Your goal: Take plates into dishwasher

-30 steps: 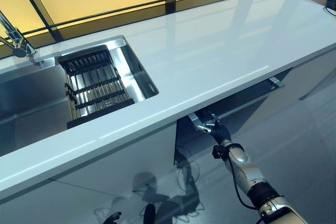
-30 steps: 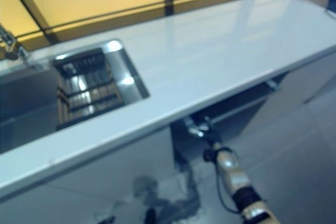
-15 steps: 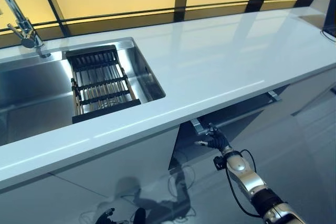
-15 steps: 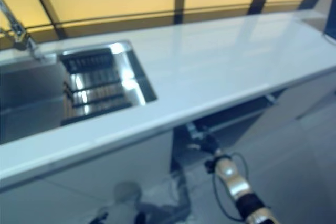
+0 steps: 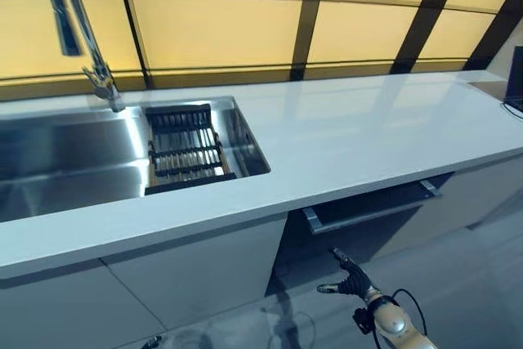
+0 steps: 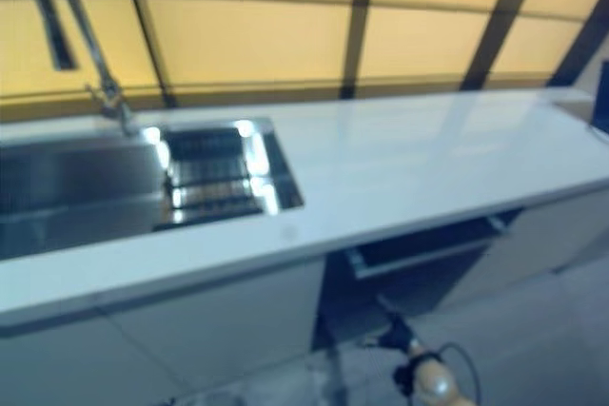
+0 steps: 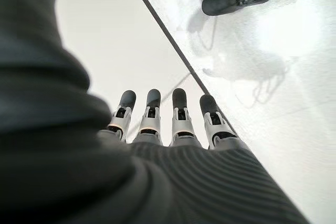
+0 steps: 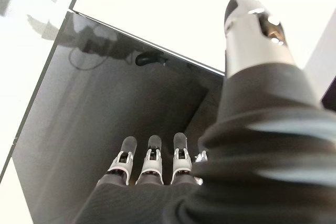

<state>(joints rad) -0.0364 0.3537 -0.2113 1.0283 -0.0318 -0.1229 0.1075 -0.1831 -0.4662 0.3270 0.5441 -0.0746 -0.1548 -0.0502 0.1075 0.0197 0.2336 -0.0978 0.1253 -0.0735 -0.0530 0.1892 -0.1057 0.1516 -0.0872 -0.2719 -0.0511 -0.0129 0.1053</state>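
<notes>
1. My right hand (image 5: pixel 353 282) hangs below the white countertop (image 5: pixel 351 132), just in front of the dishwasher door (image 5: pixel 368 212), which stands shut under the counter's edge.
2. Its fingers (image 8: pixel 150 162) are straight and relaxed, grasping nothing, drawing back from the door's handle.
3. My left hand (image 7: pixel 173 129) points at the floor, fingers straight and empty.
4. No plates are visible; a dark drying rack (image 5: pixel 186 149) sits in the steel sink (image 5: pixel 73 157), set into the countertop beside the faucet (image 5: pixel 78 26).

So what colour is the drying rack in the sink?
Black rack, clearest in the left eye view.
</notes>
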